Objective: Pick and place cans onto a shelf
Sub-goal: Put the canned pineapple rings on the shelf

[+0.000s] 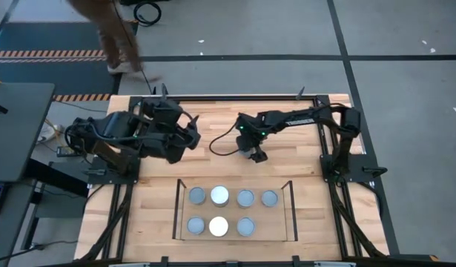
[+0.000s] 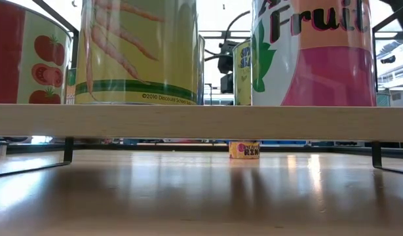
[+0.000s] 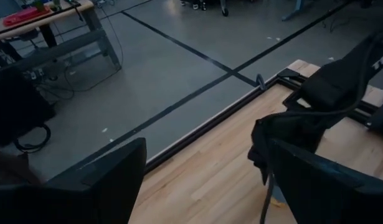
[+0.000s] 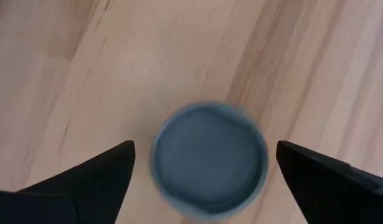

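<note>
— Under the right gripper (image 4: pixel 203 180) one can (image 4: pixel 208 159) stands alone on the table (image 1: pixel 287 111), behind the shelf (image 1: pixel 179 222). Its fingers (image 4: pixel 85 180) are wide apart, one on each side of the can, not touching it. What can go wrong?

— The can sits a little nearer to one finger, I think. If the jaws close like this, that finger can push the can first and tip it (or let it slide out).

— And the shelf?

— Seven cans (image 1: pixel 221 196) already stand there, four in the far row and three in the near row. Only one place is free, at the right end of the near row. The neighbours are close, so a low approach can knock them, and the dark upright (image 1: pixel 291 211) is just beside.

— The left gripper (image 1: pixel 190 133)?

— It waits open over the far left of the table, well apart.
</note>
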Controlling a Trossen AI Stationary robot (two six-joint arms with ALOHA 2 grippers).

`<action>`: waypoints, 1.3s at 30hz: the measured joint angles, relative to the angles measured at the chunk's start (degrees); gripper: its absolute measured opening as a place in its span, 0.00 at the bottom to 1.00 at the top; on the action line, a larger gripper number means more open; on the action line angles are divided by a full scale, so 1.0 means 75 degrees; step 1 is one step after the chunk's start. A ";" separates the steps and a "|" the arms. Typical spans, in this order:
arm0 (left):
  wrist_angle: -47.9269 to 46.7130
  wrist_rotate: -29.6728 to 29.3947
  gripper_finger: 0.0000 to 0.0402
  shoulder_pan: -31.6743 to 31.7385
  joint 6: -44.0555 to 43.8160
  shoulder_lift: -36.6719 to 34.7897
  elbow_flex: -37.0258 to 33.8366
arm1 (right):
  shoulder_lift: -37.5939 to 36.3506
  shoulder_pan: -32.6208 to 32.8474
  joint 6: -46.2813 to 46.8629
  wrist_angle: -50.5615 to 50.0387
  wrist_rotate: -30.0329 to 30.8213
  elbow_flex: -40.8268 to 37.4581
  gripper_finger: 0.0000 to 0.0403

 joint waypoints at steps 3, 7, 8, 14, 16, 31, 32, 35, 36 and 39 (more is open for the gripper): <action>-0.0068 -0.0009 0.84 -0.0071 -0.0200 0.0000 0.0000 | 0.0212 0.0030 -0.0259 0.0007 0.0039 0.0108 0.99; -0.0074 -0.0008 0.84 -0.0111 -0.0322 0.0000 0.0000 | 0.0456 0.0044 -0.0393 -0.0060 0.0148 0.0108 0.98; -0.0076 -0.0006 0.84 -0.0132 -0.0341 0.0000 0.0000 | 0.0478 0.0044 -0.0371 -0.0092 0.0184 0.0108 0.98; -0.0077 -0.0012 0.84 -0.0143 -0.0312 0.0000 0.0000 | 0.0548 0.0100 -0.0182 0.0049 0.0547 0.0114 0.91; -0.0092 -0.0012 0.84 -0.0143 -0.0205 0.0000 0.0000 | 0.0533 0.0145 -0.0122 -0.0003 0.0553 0.0114 0.86; -0.0084 -0.0009 0.84 -0.0457 -0.0301 -0.0368 0.0000 | -0.0761 0.1133 0.1256 -0.2566 0.0957 0.1775 0.74; -0.0077 -0.0052 0.84 -0.0560 -0.0300 -0.0413 0.0000 | -0.0969 0.1283 0.1526 -0.2748 0.1058 0.1878 0.75; -0.0060 -0.0268 0.84 -0.0820 -0.0298 -0.0552 0.0000 | -0.1488 0.1847 0.2677 -0.3357 0.1222 0.2092 0.74; -0.0059 -0.0293 0.84 -0.0914 -0.0295 -0.0601 0.0000 | -0.1643 0.2070 0.3160 -0.3458 0.1248 0.2102 0.74; -0.0061 -0.0309 0.84 -0.1147 -0.0268 -0.0670 0.0000 | -0.1954 0.2893 0.4783 -0.3850 0.1375 0.2103 0.73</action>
